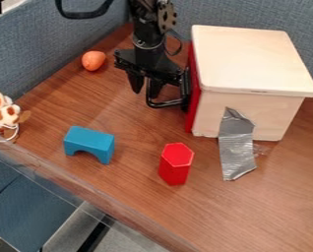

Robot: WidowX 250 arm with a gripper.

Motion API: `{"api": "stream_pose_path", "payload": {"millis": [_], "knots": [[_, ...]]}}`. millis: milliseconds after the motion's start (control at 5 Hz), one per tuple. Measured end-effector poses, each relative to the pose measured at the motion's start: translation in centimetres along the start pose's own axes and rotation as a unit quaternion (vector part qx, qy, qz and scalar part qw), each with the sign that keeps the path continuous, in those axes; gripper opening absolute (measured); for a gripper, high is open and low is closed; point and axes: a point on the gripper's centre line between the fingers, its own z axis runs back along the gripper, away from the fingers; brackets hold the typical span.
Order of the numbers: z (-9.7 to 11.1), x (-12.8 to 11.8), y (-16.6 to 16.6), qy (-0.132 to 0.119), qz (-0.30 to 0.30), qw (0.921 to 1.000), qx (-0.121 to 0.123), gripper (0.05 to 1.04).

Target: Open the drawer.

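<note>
Black gripper (pixel 144 91) pointing down at far centre, just left of the box. Fingers spread, gap visible between the tips, right one (pixel 154 89) overlapping the handle in view; cannot tell if touching. Black handle (pixel 166 104), a bent loop sticking out left from the drawer. Red drawer front (pixel 195 98) along the left side of the box, flush against it, so drawer shut. Pale wood box (pixel 208 115) at far right, flat lid (pixel 251 61) on top, grey tape (pixel 236 150) down the near side and onto the table (pixel 264 206). Orange egg (pixel 93 60) far left, beyond the gripper. Red hexagonal block (pixel 175 165) upright, near the box, toward near centre. Blue arch block (pixel 90 141) farther left, opening down. Brown-and-white toy (pixel 6 114) at left edge. Blue-grey panels (pixel 60 42) behind and left.
</note>
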Motion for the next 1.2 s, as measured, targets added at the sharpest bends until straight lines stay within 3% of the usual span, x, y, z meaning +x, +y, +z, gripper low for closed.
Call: {"api": "stream_pose_path", "payload": {"millis": [200, 1200], "knots": [[-0.1, -0.1, 0.0, -0.002, 0.013, 0.9999, 0.0, 0.217], [0.3, -1.9, 2.5, 0.01, 0.028, 0.9994, 0.017, 0.196]]}}
